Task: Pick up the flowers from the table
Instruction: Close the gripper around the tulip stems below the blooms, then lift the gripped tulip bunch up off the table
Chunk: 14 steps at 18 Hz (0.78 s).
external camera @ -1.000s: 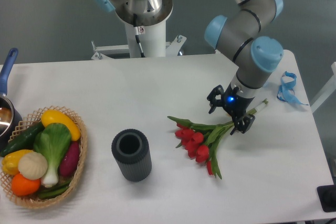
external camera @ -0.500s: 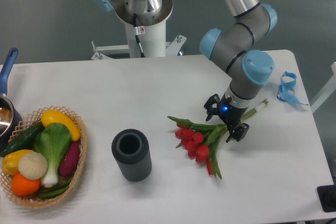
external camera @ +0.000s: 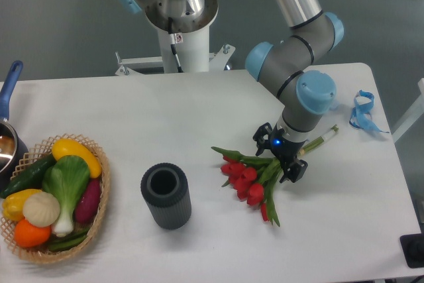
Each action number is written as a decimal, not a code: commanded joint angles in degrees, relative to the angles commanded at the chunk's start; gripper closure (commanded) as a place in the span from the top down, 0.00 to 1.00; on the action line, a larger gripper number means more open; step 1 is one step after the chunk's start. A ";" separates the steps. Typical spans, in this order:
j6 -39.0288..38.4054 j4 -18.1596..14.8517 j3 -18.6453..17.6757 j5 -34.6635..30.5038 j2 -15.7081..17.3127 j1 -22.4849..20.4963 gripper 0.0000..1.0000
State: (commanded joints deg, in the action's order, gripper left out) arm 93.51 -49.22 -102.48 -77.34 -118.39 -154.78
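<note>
Since one second ago, the gripper (external camera: 278, 160) has moved to the left along the stems, from near the tan band toward the leaves. The arm comes down from the top of the picture, bends at the blue-capped joints, and its wrist points down at the table (external camera: 199, 104). Its two black fingers stand apart, one on each side of the green stems, not closed on them. The flowers (external camera: 255, 175) lie flat on the table as before, red buds toward the dark ribbed cup (external camera: 165, 195).
</note>
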 joint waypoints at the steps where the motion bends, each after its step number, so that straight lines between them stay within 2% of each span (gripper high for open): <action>1: 0.00 0.00 0.00 -0.44 0.00 0.00 0.84; 5: -0.09 0.09 0.00 -2.20 0.00 0.18 0.64; 10: -0.26 0.00 0.17 -2.20 0.44 0.09 0.29; 13: -0.35 -0.17 0.26 -2.20 0.70 0.09 0.18; 14: -0.44 -0.26 0.44 -2.20 0.70 0.09 0.18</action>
State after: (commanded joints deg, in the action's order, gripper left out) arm 93.08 -49.48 -102.04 -79.54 -117.69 -154.69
